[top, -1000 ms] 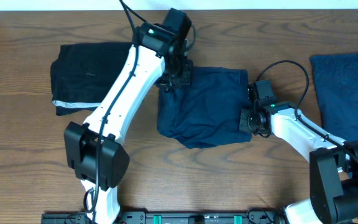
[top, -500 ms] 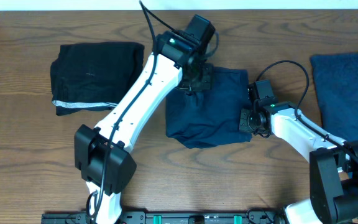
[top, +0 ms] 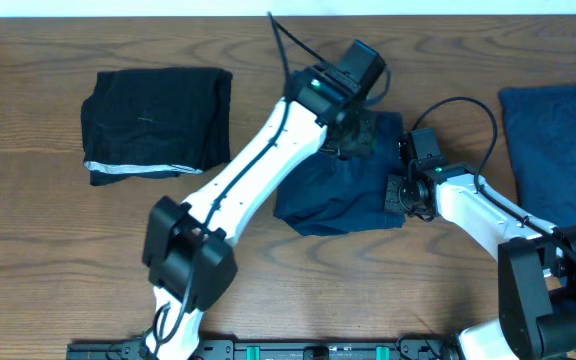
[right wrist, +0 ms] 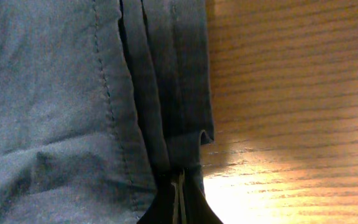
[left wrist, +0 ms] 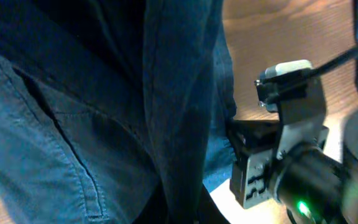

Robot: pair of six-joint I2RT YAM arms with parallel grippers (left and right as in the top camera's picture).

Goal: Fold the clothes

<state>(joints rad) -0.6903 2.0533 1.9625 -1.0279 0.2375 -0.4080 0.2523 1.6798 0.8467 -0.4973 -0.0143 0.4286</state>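
The navy garment (top: 333, 200) lies bunched at the centre of the wooden table (top: 28, 250). The left gripper (top: 356, 138) pinches a raised fold at its 12 o'clock edge. The right gripper (top: 404, 195) is clamped tight on its hem at 3 o'clock. A folded black piece (top: 153, 115) with a white strip sits at 9 o'clock, and another navy piece (top: 556, 140) lies far out at 3 o'clock.

two navy-blue garments (top: 333, 195) (top: 558, 140), one black garment (top: 153, 115), two robot arms (top: 248, 175) (top: 478, 212) and one wooden table (top: 28, 260).
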